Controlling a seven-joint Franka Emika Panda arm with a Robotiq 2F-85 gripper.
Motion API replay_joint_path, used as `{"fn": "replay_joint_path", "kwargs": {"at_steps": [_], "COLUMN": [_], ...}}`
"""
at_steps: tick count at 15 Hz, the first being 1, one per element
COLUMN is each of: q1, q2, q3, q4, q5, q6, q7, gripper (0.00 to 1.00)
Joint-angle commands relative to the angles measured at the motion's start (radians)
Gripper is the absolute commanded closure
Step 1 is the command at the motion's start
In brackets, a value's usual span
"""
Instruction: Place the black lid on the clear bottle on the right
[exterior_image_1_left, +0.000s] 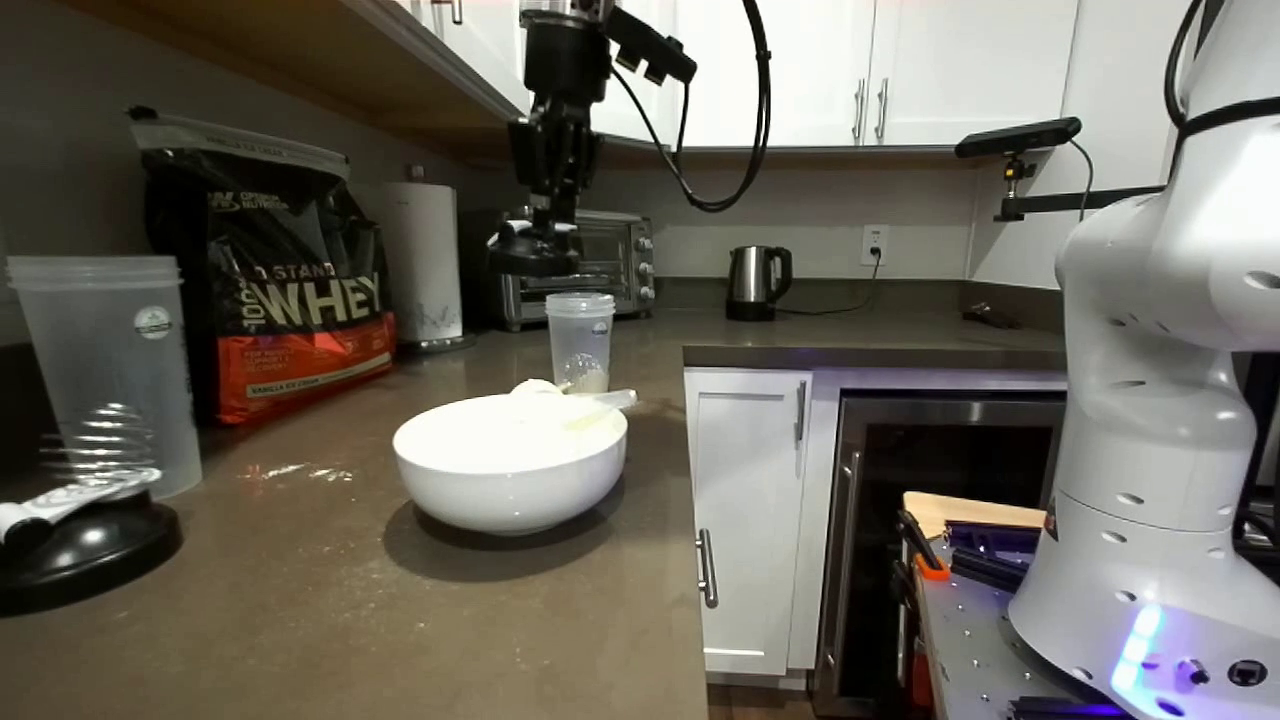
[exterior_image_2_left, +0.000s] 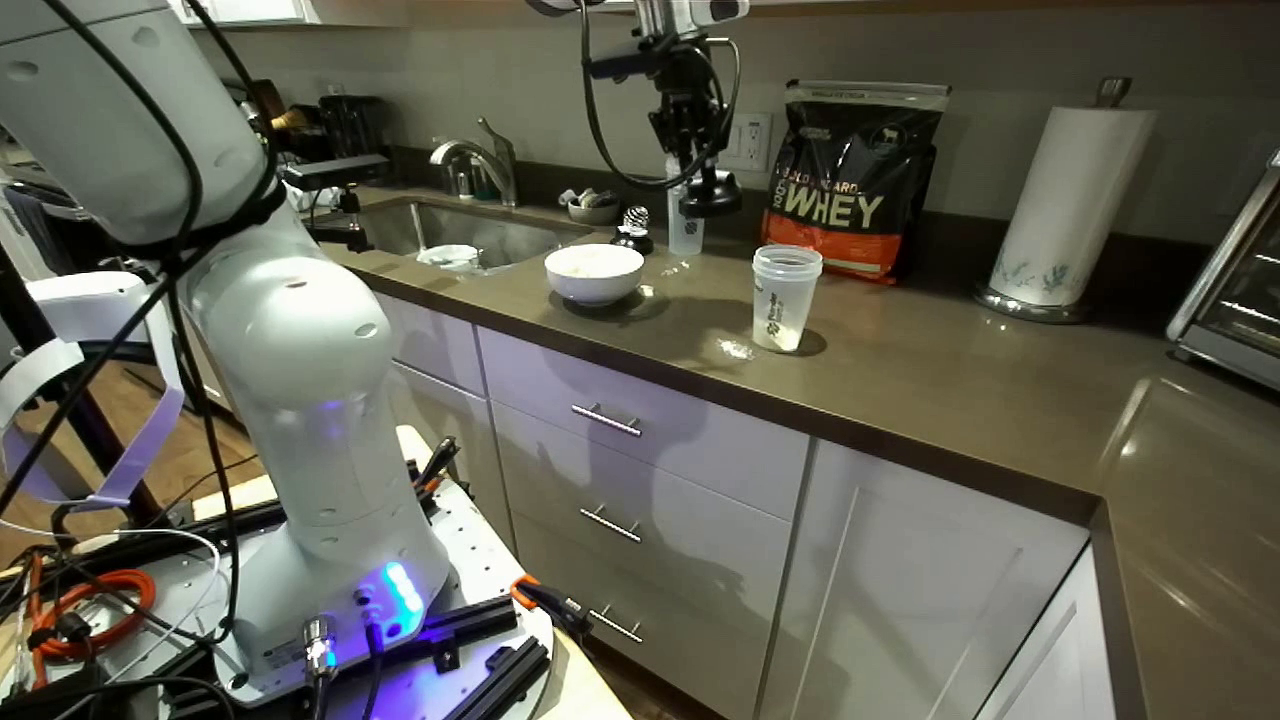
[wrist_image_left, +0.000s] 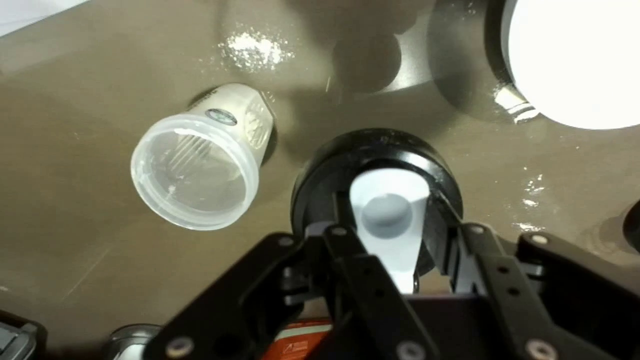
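My gripper (exterior_image_1_left: 548, 205) is shut on the black lid (exterior_image_1_left: 533, 258), which has a white flip cap. In the wrist view the fingers (wrist_image_left: 395, 215) stand on both sides of the white cap, and the lid (wrist_image_left: 372, 145) shows below them. The lid (exterior_image_2_left: 710, 197) hangs in the air above the counter and looks about level. The clear bottle (exterior_image_2_left: 785, 290) stands upright and open with white powder in it. It also shows in an exterior view (exterior_image_1_left: 580, 335) and in the wrist view (wrist_image_left: 200, 170), to the left of the lid. Lid and bottle are apart.
A white bowl (exterior_image_1_left: 510, 485) stands near the counter edge. Another clear bottle (exterior_image_1_left: 110, 350) and another black lid (exterior_image_1_left: 95, 550) stand beyond it. A whey bag (exterior_image_2_left: 850, 190), a paper towel roll (exterior_image_2_left: 1075, 210) and a toaster oven (exterior_image_1_left: 590, 265) line the wall. Spilled powder (wrist_image_left: 255, 50) lies near the bottle.
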Motion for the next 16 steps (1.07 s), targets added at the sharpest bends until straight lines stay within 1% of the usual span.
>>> {"fn": "replay_joint_path", "kwargs": {"at_steps": [1, 16], "q1": [-0.039, -0.115], "q2": [0.004, 0.057], "q3": [-0.012, -0.059], "q4": [0.009, 0.037], "q5": [-0.011, -0.049], "q6": [-0.005, 0.0], "q7": [-0.024, -0.003], "gripper": [0.88, 0.88]}}
